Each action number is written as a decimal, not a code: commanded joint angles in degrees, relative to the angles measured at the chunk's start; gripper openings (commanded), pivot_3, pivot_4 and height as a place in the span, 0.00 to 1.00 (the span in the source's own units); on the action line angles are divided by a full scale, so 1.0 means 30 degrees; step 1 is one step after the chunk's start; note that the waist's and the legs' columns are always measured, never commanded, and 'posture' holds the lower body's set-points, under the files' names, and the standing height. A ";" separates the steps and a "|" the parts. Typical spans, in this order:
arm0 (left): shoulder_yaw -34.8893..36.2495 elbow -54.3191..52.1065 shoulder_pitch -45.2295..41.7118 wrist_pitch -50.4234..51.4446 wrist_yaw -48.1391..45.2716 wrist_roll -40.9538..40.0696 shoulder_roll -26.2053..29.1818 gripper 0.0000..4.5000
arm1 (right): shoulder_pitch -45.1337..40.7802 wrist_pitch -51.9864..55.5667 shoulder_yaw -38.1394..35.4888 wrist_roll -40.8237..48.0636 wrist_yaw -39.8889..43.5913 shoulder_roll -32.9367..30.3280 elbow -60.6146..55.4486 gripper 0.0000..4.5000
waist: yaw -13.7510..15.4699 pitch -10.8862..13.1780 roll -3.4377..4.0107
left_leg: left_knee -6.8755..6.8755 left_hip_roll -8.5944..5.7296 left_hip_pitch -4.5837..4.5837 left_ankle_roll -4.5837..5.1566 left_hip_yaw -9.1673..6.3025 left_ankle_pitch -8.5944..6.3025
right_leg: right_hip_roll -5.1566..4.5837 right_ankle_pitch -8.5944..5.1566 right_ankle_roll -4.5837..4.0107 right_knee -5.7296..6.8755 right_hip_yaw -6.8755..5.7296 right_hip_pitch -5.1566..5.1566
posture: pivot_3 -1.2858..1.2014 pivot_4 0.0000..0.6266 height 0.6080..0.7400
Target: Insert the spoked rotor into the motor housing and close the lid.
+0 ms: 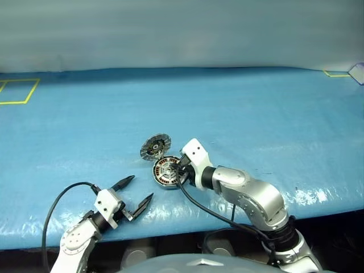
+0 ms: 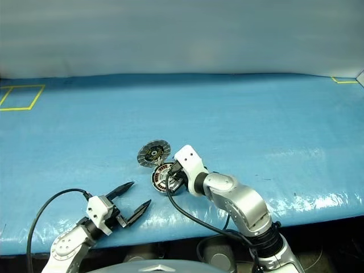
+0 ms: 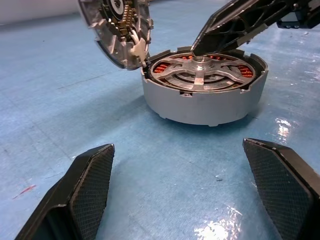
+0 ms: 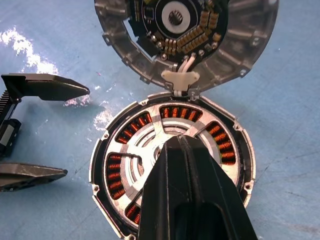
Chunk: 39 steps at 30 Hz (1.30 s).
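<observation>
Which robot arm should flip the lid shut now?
Probably the left. Its open gripper waits free beside the motor housing, near the raised lid. The right gripper is shut, pressing on the spoked rotor inside.

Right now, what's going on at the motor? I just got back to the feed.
The spoked rotor already sits inside the motor housing, on the blue table. The right gripper, fingers shut, has its tip over the rotor's hub, apparently pressing it home. The lid is still open, standing up from the housing's edge. The left gripper hovers open just short of the housing, touching nothing. Closing the lid remains.
</observation>
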 commanded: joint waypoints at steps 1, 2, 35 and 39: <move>0.1491 -0.1481 0.0645 0.1552 0.0107 -0.0743 0.0975 1.00 | -0.0155 -0.0335 -0.0860 0.0761 0.0567 -0.0235 -0.1691 0.00 | -0.0002 0.0005 -0.0003 | 0.0000 0.0001 0.0001 0.0000 -0.0002 0.0000 | 0.0000 -0.0001 -0.0001 0.0000 -0.0002 -0.0003 | 0.52 0.24 1.00; 0.1977 -0.1739 0.0743 0.2539 0.0697 -0.0808 0.1158 1.00 | -0.0019 -0.0543 -0.1011 0.0912 0.0777 -0.0405 -0.1973 0.00 | -0.0008 0.0006 -0.0002 | 0.0000 0.0018 0.0001 0.0000 -0.0006 -0.0001 | 0.0001 -0.0003 -0.0002 -0.0005 -0.0009 -0.0025 | 0.52 0.24 1.00; -0.0086 1.0425 -1.8181 0.7716 0.0605 0.2365 0.0324 0.01 | 0.9966 -1.6631 -0.1001 -0.3078 0.1102 -0.0518 0.1184 0.00 | 0.0167 -0.0003 -0.0121 | 0.0035 -0.0029 0.0166 -0.0033 0.0024 -0.0002 | 0.0019 0.0021 0.0034 -0.0019 0.0001 0.0248 | 0.52 0.24 1.00; -0.0836 1.3815 -2.0982 0.6824 -0.3067 0.1955 -0.0468 0.01 | 1.0348 -1.6941 -0.0955 -0.3108 0.1341 -0.0391 0.2002 0.00 | 0.0293 0.0005 -0.0137 | 0.0017 -0.0019 0.0194 -0.0032 0.0002 0.0000 | 0.0034 0.0010 0.0016 -0.0004 -0.0016 0.0260 | 0.52 0.24 1.00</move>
